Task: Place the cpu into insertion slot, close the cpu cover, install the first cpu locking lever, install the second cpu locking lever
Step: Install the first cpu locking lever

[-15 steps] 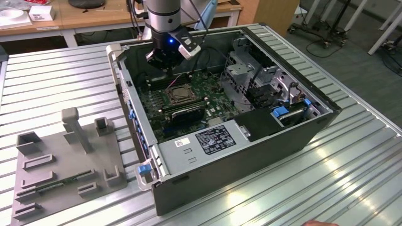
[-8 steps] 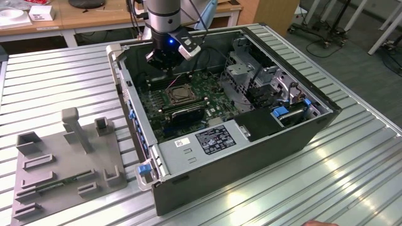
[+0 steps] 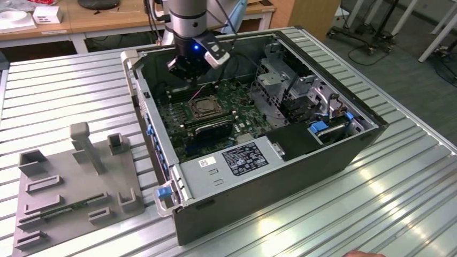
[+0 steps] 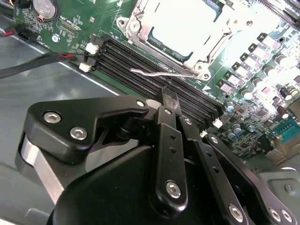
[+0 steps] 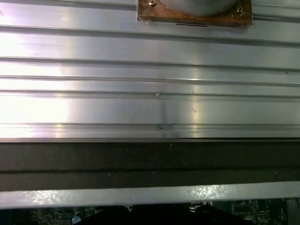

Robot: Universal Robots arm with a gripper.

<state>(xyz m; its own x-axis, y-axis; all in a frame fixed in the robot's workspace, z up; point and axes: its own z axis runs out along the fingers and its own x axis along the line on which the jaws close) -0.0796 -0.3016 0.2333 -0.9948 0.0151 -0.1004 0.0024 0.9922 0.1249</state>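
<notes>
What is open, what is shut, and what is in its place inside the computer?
computer case: side panel off, lying open on the table.
cpu: sitting in the insertion slot.
cpu cover: down around the cpu.
locking lever: thin wire, sticking up from the slot's corner; not latched.
pincer: fingers shut, holding nothing, above the memory slots.

A wooden desk stands behind the ribbed aluminium table.
</notes>
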